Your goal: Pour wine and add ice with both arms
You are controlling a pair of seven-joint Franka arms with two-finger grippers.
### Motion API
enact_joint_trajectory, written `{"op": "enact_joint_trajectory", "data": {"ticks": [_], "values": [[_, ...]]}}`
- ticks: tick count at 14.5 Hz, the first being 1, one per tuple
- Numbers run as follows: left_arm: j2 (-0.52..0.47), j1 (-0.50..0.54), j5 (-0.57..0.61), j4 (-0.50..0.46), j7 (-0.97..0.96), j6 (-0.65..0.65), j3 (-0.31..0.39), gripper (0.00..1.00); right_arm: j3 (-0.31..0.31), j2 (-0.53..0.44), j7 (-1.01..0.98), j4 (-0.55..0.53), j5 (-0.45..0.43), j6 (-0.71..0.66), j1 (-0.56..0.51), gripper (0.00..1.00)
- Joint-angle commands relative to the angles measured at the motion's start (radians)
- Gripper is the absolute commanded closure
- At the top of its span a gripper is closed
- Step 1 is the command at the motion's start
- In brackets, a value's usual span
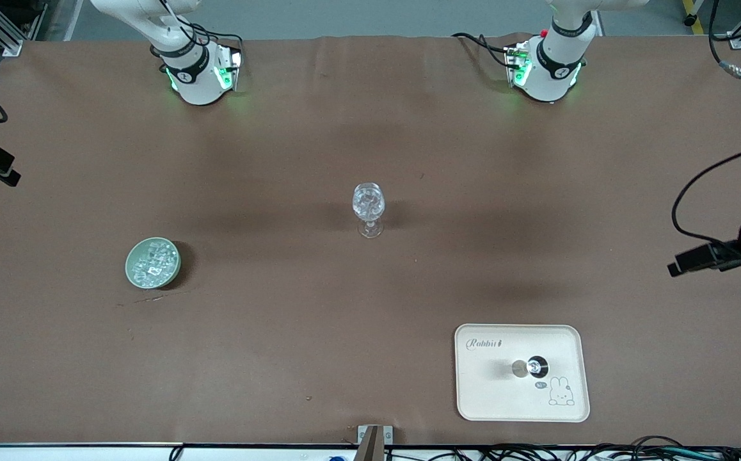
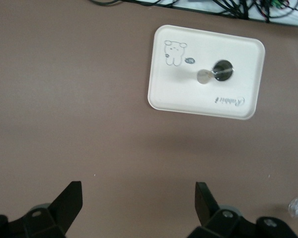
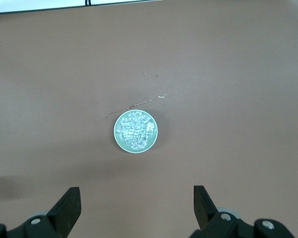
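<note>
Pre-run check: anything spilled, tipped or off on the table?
Nothing stands out. The stemmed glass stands upright mid-table, the ice sits inside its green bowl with no loose chunks, and another stemmed glass with something dark in it stands on the tray. Both grippers, left and right, are open and hold nothing.

Matt brown table (image 1: 281, 333), glittering glassy ice (image 1: 152, 261), smooth cream tray (image 1: 486, 390).

**Ice in bowl and glass, arms held high**

Clear glittering ice (image 1: 152, 261) fills a green bowl (image 1: 132, 269) toward the right arm's end. More chunks sit in the upright stemmed glass (image 1: 368, 210) mid-table. Another stemmed glass with something dark in it stands on a cream tray (image 1: 486, 397).
</note>
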Motion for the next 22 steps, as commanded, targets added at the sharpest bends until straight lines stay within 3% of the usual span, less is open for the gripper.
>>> {"op": "enact_joint_trajectory", "data": {"ticks": [1, 5, 11, 17, 22], "values": [[-0.166, 0.004, 0.076, -0.165, 0.038, 0.014, -0.048, 0.0, 0.008, -0.02, -0.013, -0.02, 0.023, 0.0, -0.012, 0.0], [-0.32, 0.006, 0.098, -0.308, 0.039, 0.016, -0.071, 0.0, 0.008, -0.02, -0.013, -0.02, 0.023, 0.002, -0.01, 0.0], [-0.424, 0.009, 0.104, -0.438, 0.026, 0.04, -0.115, 0.0, 0.008, -0.022, -0.013, -0.02, 0.023, 0.002, -0.008, 0.0], [-0.388, 0.003, 0.097, -0.426, 0.008, 0.045, -0.12, 0.0, 0.008, -0.02, -0.013, -0.02, 0.024, 0.005, -0.007, 0.0], [-0.348, 0.006, 0.106, -0.287, 0.009, -0.03, -0.116, 0.0, 0.004, -0.02, -0.013, -0.02, 0.024, 0.005, -0.002, 0.0]]}}
